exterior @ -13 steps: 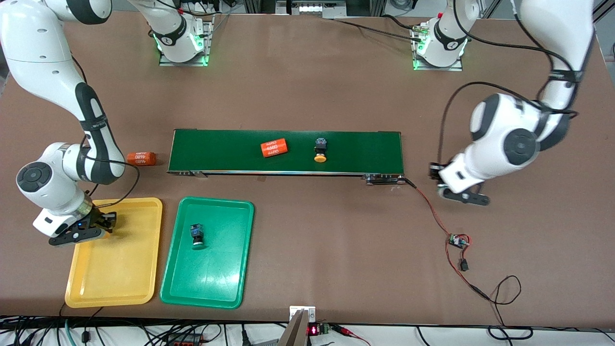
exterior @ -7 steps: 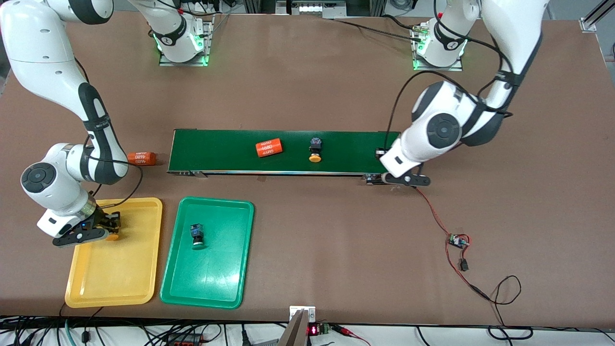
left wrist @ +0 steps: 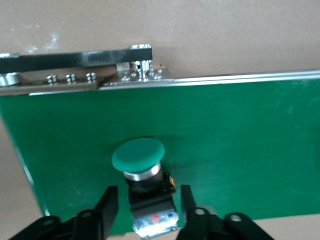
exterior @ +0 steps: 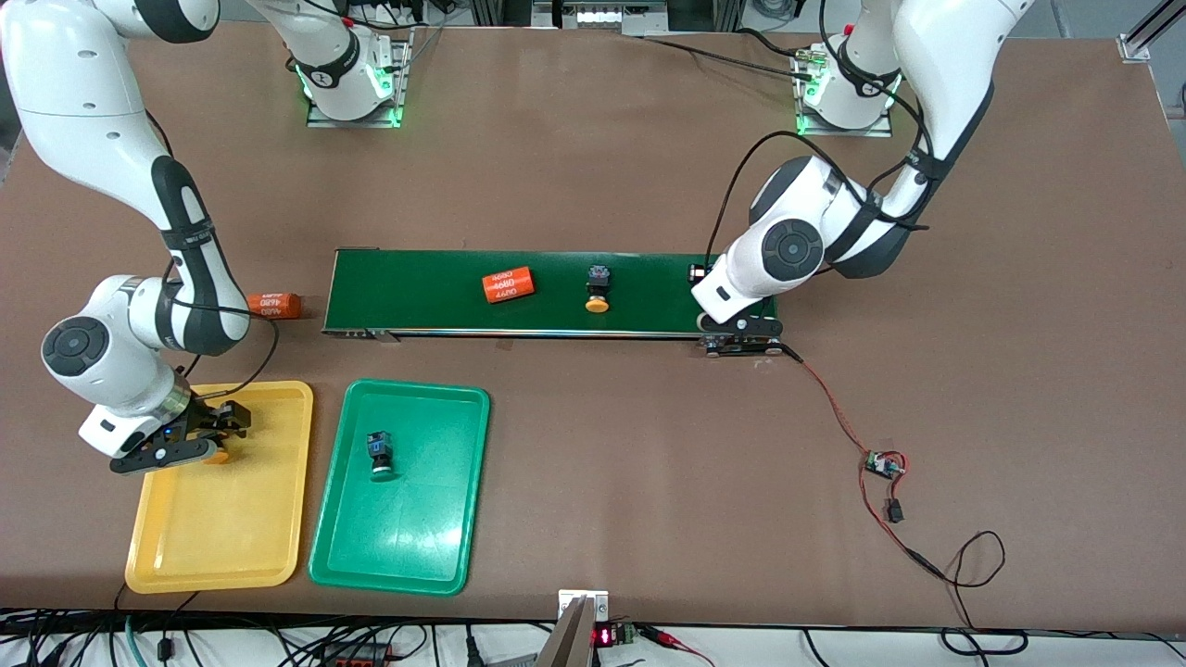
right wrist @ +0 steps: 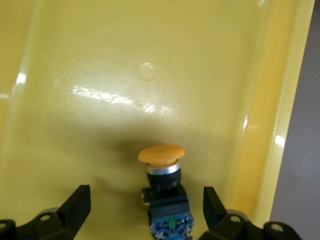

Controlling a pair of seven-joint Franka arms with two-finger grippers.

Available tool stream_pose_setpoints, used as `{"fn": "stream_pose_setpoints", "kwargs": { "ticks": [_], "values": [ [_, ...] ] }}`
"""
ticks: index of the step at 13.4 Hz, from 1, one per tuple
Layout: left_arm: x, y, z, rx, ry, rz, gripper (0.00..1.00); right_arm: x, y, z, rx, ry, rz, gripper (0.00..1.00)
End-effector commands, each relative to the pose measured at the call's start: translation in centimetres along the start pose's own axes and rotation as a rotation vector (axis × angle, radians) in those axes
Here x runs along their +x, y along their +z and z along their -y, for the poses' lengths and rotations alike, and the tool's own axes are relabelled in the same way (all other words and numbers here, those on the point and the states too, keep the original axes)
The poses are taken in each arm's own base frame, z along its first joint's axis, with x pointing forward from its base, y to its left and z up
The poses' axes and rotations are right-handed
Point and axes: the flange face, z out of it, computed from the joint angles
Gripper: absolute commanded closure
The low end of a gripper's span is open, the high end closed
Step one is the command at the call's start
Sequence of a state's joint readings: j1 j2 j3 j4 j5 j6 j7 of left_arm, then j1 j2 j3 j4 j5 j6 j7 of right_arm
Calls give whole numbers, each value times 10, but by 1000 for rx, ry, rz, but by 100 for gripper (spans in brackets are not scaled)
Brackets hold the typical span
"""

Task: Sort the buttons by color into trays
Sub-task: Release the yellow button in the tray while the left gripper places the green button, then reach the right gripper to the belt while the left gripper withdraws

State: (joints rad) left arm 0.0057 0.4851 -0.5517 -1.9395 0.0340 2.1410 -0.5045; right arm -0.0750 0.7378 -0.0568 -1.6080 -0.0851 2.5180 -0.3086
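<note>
Green button between pincer fingers

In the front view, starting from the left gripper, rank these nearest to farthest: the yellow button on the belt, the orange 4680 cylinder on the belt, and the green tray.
Measured from the left gripper, over the conveyor belt's end toward the left arm:
1. Yellow button, on the belt, nearest.
2. Orange 4680 cylinder, on the belt, farther toward the right arm's end.
3. Green tray, off the belt, nearer the front camera, farthest.

Front camera looks down across the whole table; wrist cameras sit close over belt and yellow tray.
</note>
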Motion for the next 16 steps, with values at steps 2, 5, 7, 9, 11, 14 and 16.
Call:
{"fn": "stream_pose_setpoints", "kwargs": {
  "ticks": [2,5,7,9,11,14,16],
  "values": [
    [2,-40,-1,-24,-9,-74,0,-12,-57,17,102,93,80,0],
    [-2,-110,4,-16,-21,-162,0,-21,-106,43,134,199,156,0],
    [3,-146,30,9,-58,-214,0,-35,-131,69,136,245,161,0],
    [1,-176,58,44,13,-262,0,-55,-154,108,178,316,173,0],
    [-4,-202,98,83,47,-257,0,-66,-177,158,229,380,179,0],
    [-24,-249,146,38,91,-264,0,-62,-204,255,240,421,186,0],
    [-38,-292,194,14,49,-244,0,-65,-214,333,257,462,187,0]
  ]
}}
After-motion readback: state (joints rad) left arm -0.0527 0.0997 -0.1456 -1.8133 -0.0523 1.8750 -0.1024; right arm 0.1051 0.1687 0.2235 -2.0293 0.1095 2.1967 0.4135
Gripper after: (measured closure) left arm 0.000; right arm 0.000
